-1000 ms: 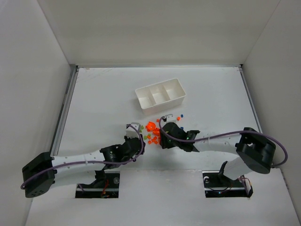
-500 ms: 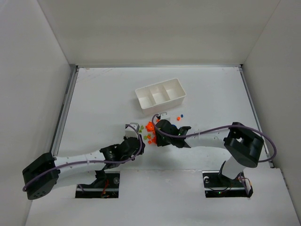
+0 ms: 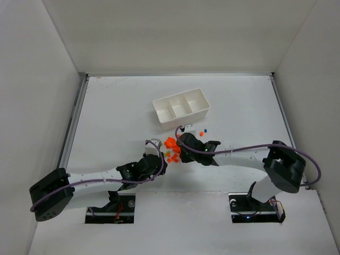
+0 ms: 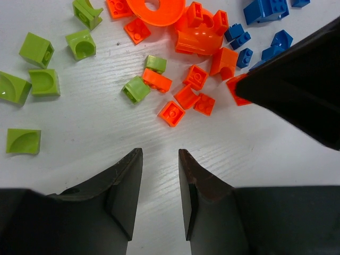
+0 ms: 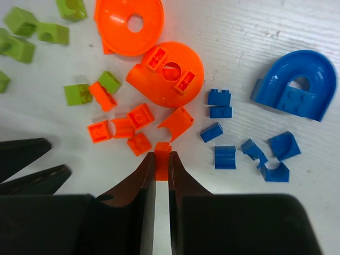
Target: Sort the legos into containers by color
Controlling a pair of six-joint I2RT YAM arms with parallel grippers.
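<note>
Orange brick [image 5: 162, 151] nipped, right gripper [image 5: 161, 162] — wrist view

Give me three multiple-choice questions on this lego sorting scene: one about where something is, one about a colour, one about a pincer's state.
1. Where is the white tray relative to the brick pile?
A) beyond it, on the far side
B) on its near side
C) far to its left

2. What colour is the brick held in the right pincer?
A) blue
B) orange
C) green

3. How is the left pincer?
A) shut on a green brick
B) shut on a blue brick
C) open, holding nothing

Answers:
1 A: the top view shows the tray past the pile.
2 B: the right wrist view shows orange clamped between the fingers.
3 C: the left wrist view shows its fingers apart with nothing between them.
</note>
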